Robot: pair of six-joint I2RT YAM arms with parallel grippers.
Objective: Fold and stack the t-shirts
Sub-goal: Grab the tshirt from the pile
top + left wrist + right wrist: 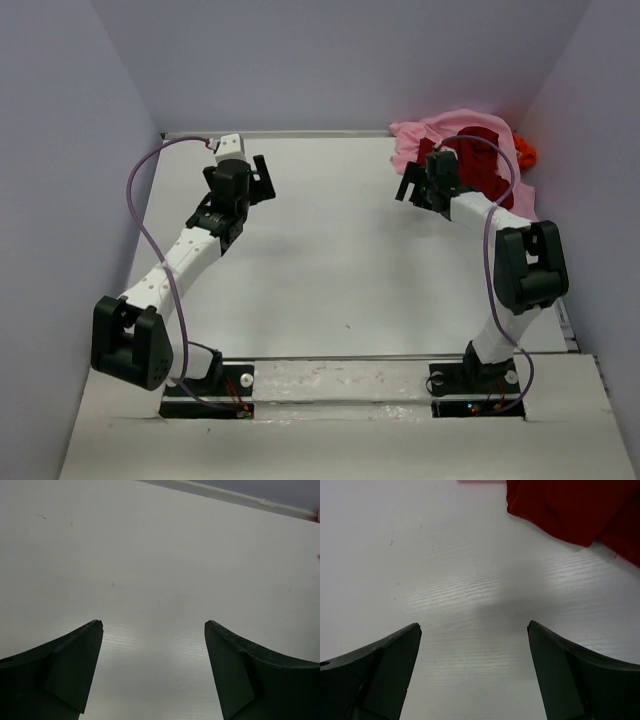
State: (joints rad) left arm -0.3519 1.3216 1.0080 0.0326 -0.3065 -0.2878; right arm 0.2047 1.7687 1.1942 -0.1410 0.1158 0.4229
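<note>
Three t-shirts lie heaped in the far right corner: a dark red one [482, 158] on top, a light pink one [418, 140] under it, and a bright orange one [524, 152] peeking out behind. My right gripper [410, 188] is open and empty, just left of the heap; its wrist view shows the dark red shirt's edge [570, 510] ahead of the open fingers [555, 670] over bare table. My left gripper [264, 180] is open and empty over bare table at the far left [154, 625].
Grey walls close in the white table [320, 260] on the left, back and right. A purple cable [150, 240] loops beside the left arm, another [490, 230] along the right arm. The arm bases stand at the near edge.
</note>
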